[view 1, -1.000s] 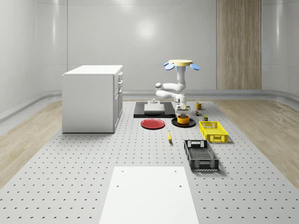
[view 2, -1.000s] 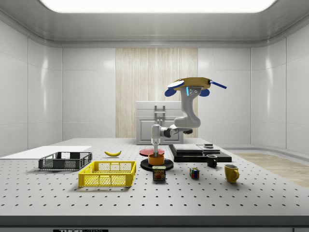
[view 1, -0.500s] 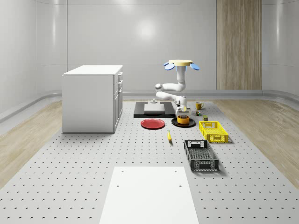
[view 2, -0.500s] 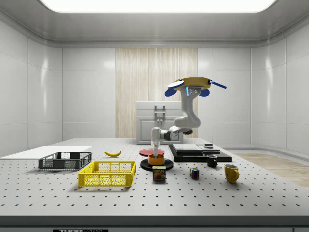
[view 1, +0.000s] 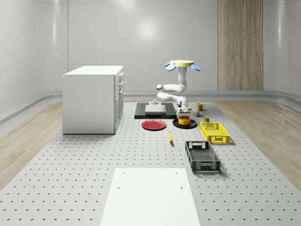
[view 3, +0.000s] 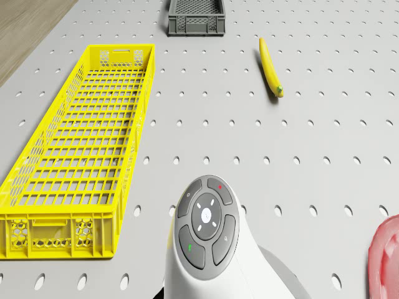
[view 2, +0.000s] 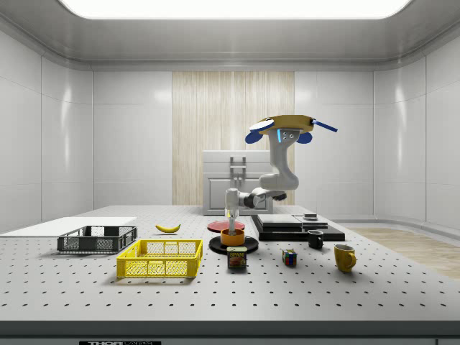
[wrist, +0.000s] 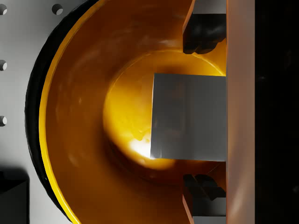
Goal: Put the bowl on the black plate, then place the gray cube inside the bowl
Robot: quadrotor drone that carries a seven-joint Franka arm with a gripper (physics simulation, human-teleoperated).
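The quadrotor drone with a tan disc body and blue rotors (view 1: 182,64) hovers above the far part of the grey perforated bench (view 1: 94,160), beside the black slab (view 1: 141,113) with its pale block. Its white jointed arm (view 2: 277,180) bends down toward the glossy orange bowl (view 1: 184,120), which sits on the round black plate (view 1: 176,124).

The end effector (wrist: 202,109) hangs just above the bowl's opening. In the wrist view the plain gray cube (wrist: 188,116) lies between the two dark fingertips (wrist: 203,32), over the bowl's bright yellow-orange floor. The fingertips sit at the cube's two opposite edges; whether they press on it or stand slightly apart from it cannot be told. The cube seems to rest low inside the bowl, though that depth is hard to judge.

On the whole-scene view's left of the plate lies a flat red plate (view 1: 154,125). Nearer the camera lie a yellow banana (view 3: 270,66), a yellow mesh crate (view 3: 81,149) and a dark grey mesh crate (view 1: 201,157). A white drawer cabinet (view 1: 92,99) stands well apart on the whole-scene view's left. In the side view a small printed tin (view 2: 237,257), a multicoloured puzzle cube (view 2: 290,257), a black mug (view 2: 315,239) and a yellow mug (view 2: 344,257) stand near the plate.
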